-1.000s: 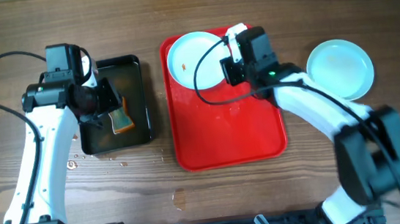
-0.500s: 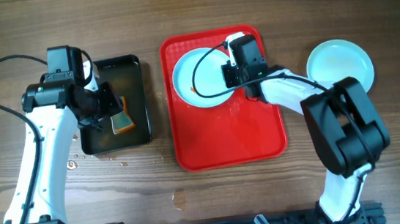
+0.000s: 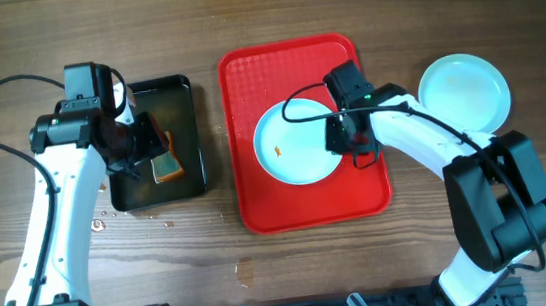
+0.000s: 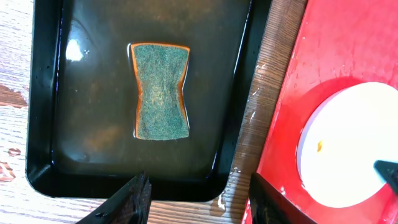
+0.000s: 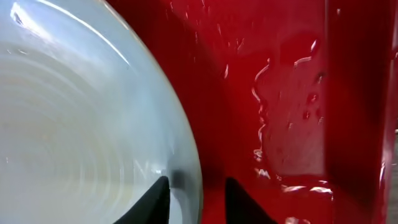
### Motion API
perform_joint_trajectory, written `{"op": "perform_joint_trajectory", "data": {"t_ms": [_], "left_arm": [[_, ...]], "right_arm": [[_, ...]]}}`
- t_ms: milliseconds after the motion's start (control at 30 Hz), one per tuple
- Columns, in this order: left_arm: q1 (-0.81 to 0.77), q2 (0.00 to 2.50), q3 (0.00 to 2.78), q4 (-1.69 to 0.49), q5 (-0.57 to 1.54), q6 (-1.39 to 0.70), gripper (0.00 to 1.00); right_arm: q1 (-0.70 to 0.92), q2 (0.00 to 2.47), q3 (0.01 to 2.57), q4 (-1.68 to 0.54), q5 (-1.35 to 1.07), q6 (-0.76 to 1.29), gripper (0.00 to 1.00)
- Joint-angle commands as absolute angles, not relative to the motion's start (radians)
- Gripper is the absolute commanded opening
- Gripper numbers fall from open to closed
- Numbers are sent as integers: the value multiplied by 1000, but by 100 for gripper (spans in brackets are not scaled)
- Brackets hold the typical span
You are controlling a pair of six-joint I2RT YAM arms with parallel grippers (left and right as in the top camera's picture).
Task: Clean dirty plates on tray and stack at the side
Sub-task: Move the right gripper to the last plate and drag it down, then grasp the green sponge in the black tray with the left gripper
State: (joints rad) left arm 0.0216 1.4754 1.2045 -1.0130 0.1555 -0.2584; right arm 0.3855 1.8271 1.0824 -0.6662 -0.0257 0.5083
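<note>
Pinching the plate (image 3: pixel 297 143) at its right rim, the right gripper (image 5: pixel 198 198) holds something stiff, probably slick and breakable; the left gripper (image 4: pixel 202 199) is partly open.

I can read no text, label, brand, number or sign in any of my views. The red tray (image 3: pixel 308 205), the plate (image 3: pixel 297 143) lying on it, the second plate (image 3: pixel 463 92) off to its side, the black tray (image 4: pixel 45 93) and the sponge (image 4: pixel 160 90) all show plain, unmarked surfaces, apart from an orange speck on the first plate.
</note>
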Motion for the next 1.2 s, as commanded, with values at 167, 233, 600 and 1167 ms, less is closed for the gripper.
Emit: {"op": "perform_joint_trajectory", "data": {"t_ms": [167, 233, 600, 1167], "left_arm": [[23, 1470, 1202, -1007, 167, -238, 50], [23, 1470, 1202, -1005, 167, -238, 50], [23, 1473, 1186, -989, 159, -239, 49], [23, 1500, 765, -513, 59, -251, 52]], "right_arm": [[382, 1810, 1069, -534, 27, 155, 34], [382, 1810, 1061, -483, 27, 71, 29], [372, 1811, 1027, -524, 22, 307, 4], [372, 1811, 1027, -599, 0, 382, 4]]}}
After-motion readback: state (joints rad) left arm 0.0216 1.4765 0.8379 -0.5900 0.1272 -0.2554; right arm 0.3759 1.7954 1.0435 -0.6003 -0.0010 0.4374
